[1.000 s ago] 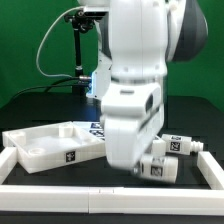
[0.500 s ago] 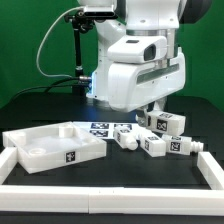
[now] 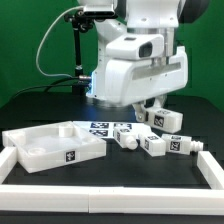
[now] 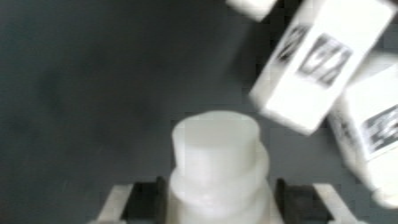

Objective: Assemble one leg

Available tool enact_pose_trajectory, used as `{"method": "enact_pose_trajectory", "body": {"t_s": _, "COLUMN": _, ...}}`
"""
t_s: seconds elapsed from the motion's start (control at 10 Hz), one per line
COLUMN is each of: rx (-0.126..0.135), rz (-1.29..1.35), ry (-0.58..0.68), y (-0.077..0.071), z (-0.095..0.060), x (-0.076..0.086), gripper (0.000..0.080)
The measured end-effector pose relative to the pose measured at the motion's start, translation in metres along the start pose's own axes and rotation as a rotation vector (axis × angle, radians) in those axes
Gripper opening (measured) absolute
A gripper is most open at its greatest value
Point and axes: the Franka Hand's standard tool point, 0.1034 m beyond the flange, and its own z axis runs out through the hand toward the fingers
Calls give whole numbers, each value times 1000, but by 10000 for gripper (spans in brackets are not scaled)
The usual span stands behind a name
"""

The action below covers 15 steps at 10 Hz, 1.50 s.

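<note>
In the exterior view, my hand (image 3: 152,110) is pinching one leg (image 3: 165,121) under my big white arm (image 3: 135,65). It is staying close to the other legs (image 3: 150,143) lying on the dark worktop (image 3: 30,112), and the big white tray-like panel (image 3: 45,148) is lying toward the exterior view's left. In the wrist view, my two fingers (image 4: 134,200) are squeezing the leg (image 4: 217,165) from both sides, and the other legs (image 4: 311,65) are looking blurry near it.

Lab: tag-marked parts (image 3: 160,143), black table (image 3: 40,110).
</note>
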Motion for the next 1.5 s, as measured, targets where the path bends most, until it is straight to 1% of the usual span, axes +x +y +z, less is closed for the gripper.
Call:
{"method": "enact_pose_trajectory", "body": {"t_s": 0.1, "rx": -3, "rz": 48, "ry": -8, "y": -14, "z": -1, "x": -21, "gripper": 287}}
{"method": "enact_pose_trajectory", "body": {"t_s": 0.2, "rx": -12, "rz": 88, "ry": -2, "y": -24, "z": -2, "x": -34, "gripper": 287}}
{"method": "enact_pose_trajectory", "body": {"t_s": 0.4, "rx": -7, "rz": 83, "ry": -5, "y": -22, "z": -2, "x": -32, "gripper": 287}}
{"method": "enact_pose_trajectory", "body": {"t_s": 0.6, "rx": -7, "rz": 118, "ry": -6, "y": -25, "z": 0, "x": -32, "gripper": 287}}
{"method": "enact_pose_trajectory", "body": {"t_s": 0.7, "rx": -4, "rz": 196, "ry": -10, "y": -46, "z": 6, "x": -33, "gripper": 287}}
{"method": "enact_pose_trajectory", "body": {"t_s": 0.8, "rx": -4, "rz": 224, "ry": -15, "y": -70, "z": 12, "x": -40, "gripper": 287}}
{"method": "enact_pose_trajectory", "body": {"t_s": 0.9, "rx": -9, "rz": 318, "ry": 0, "y": -96, "z": 21, "x": -45, "gripper": 287}}
{"method": "enact_pose_trajectory", "body": {"t_s": 1.0, "rx": -1, "rz": 343, "ry": 7, "y": -113, "z": 34, "x": -49, "gripper": 287}}
{"method": "enact_pose_trajectory", "body": {"t_s": 1.1, "rx": 14, "rz": 368, "ry": 3, "y": -112, "z": 43, "x": -51, "gripper": 287}}
{"method": "enact_pose_trajectory", "body": {"t_s": 1.3, "rx": 15, "rz": 365, "ry": 0, "y": -111, "z": 42, "x": -50, "gripper": 287}}
{"method": "enact_pose_trajectory", "body": {"t_s": 1.4, "rx": 18, "rz": 368, "ry": -2, "y": -113, "z": 45, "x": -51, "gripper": 287}}
{"method": "enact_pose_trajectory", "body": {"t_s": 1.5, "rx": 23, "rz": 387, "ry": 0, "y": -121, "z": 53, "x": -51, "gripper": 287}}
